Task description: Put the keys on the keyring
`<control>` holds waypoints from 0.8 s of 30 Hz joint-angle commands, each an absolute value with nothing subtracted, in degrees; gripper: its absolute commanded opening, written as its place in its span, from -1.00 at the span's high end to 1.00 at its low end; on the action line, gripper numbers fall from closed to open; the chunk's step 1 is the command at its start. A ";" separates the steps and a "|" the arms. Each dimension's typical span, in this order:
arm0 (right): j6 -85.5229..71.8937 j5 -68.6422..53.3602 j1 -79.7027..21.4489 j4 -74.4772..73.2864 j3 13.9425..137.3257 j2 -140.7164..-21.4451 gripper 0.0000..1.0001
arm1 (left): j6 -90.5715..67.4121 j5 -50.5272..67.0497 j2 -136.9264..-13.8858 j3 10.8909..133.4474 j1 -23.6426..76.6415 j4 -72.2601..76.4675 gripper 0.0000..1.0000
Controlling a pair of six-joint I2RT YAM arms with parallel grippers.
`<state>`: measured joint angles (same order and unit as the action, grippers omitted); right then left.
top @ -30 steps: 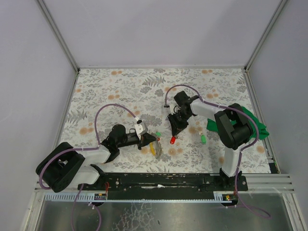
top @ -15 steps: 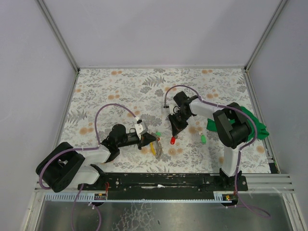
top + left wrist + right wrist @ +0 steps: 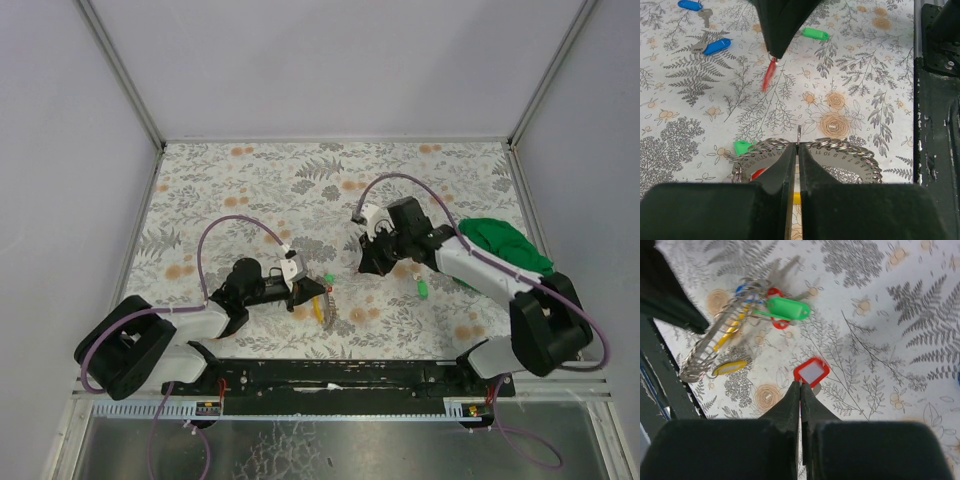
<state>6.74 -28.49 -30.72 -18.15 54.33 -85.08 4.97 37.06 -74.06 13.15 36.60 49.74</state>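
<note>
My left gripper (image 3: 303, 291) (image 3: 797, 146) is shut on the rim of the keyring (image 3: 840, 148) (image 3: 322, 306), a silvery coil of loops round a numbered metal disc, held just above the table. The keyring (image 3: 722, 342) bears green, yellow and red tags. My right gripper (image 3: 366, 268) (image 3: 800, 383) is shut on a red-tagged key (image 3: 811, 371), which hangs from its tips above the table, beyond the keyring. From the left wrist, that red key (image 3: 769, 76) dangles under the dark right fingers (image 3: 780, 30). A green-tagged key (image 3: 423, 289) (image 3: 815, 34) lies loose.
Two blue-tagged keys (image 3: 717, 46) (image 3: 690, 5) lie on the floral tabletop beyond the right gripper. A large green cloth (image 3: 508, 246) sits at the right edge, partly under the right arm. A black rail (image 3: 340, 375) runs along the near edge.
My right gripper has shut on the red-tagged key and lifted it off the table, and its arm has swung out to the right. The left arm and the keyring have not moved.
</note>
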 commanded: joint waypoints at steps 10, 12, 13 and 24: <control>19.89 -46.35 -31.79 15.07 34.78 -67.17 1.00 | 10.77 44.02 -70.86 14.38 36.83 53.74 1.00; 21.61 -48.72 -31.73 17.14 33.38 -66.73 1.00 | 11.65 45.23 -71.49 15.15 36.83 53.17 1.00; 21.93 -49.81 -31.73 18.71 32.61 -66.78 1.00 | 12.13 45.76 -71.91 15.46 36.83 52.92 1.00; 26.47 -56.46 -32.61 29.32 25.24 -64.42 1.00 | 18.45 49.72 -74.79 18.83 36.83 46.33 1.00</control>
